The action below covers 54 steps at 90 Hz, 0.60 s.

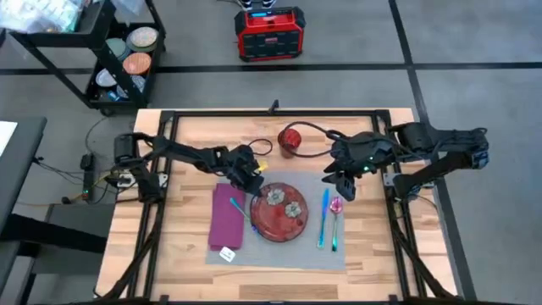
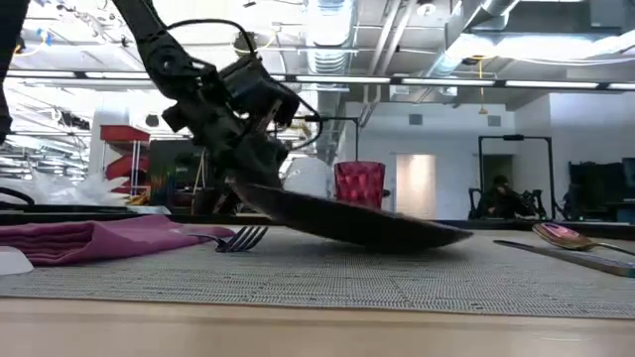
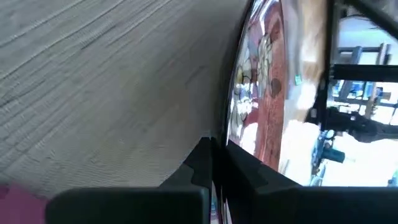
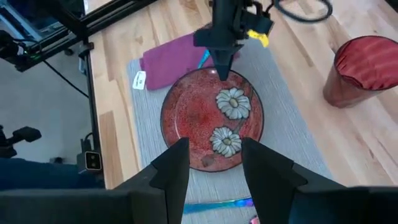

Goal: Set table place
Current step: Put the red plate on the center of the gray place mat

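Looking down on a light wooden worktop carrying the grey placemat at its middle. Lying along the placemat's left side, a folded magenta napkin, with a small white tag at its near end. Peeking out just beside the napkin, a fork, showing its blue handle in the high view and showing only its tines in the low view. Reaching in from the left, the left gripper, clamping its fingers on the far left rim of a red plate painted with daisies. Tilting in the low view, the plate, its held edge lifted and its other edge resting on the placemat. Lying right of the plate, a blue knife and a pink spoon, side by side. Hovering above their far ends, the right gripper, fingers spread and holding nothing. Standing beyond the plate on bare wood, a red cup.
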Each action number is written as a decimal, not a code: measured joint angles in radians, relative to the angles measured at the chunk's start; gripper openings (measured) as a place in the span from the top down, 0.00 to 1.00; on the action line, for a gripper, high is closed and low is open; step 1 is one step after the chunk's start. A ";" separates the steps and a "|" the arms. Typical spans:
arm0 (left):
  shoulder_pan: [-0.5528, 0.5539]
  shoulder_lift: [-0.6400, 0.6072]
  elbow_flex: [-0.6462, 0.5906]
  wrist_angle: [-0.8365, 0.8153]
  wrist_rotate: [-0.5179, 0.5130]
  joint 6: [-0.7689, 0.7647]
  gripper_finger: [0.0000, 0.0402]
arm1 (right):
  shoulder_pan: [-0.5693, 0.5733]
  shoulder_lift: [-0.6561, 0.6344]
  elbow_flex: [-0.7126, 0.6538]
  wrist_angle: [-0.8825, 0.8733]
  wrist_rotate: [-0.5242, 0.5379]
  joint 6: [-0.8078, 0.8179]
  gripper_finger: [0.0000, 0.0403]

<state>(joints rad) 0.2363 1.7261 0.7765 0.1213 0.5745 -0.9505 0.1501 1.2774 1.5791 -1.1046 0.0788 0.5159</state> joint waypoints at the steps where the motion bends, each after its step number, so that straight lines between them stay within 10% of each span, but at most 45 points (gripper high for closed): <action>1: 0.000 0.003 0.000 0.007 0.000 0.000 1.00 | 0.000 0.000 0.000 0.000 0.000 0.000 0.67; 54: 0.005 0.029 0.015 0.065 -0.001 -0.034 0.72 | -0.008 0.000 0.000 -0.004 0.000 0.000 0.65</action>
<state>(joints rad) 0.2409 1.7550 0.7918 0.1863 0.5739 -0.9846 0.1417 1.2770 1.5791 -1.1090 0.0788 0.5155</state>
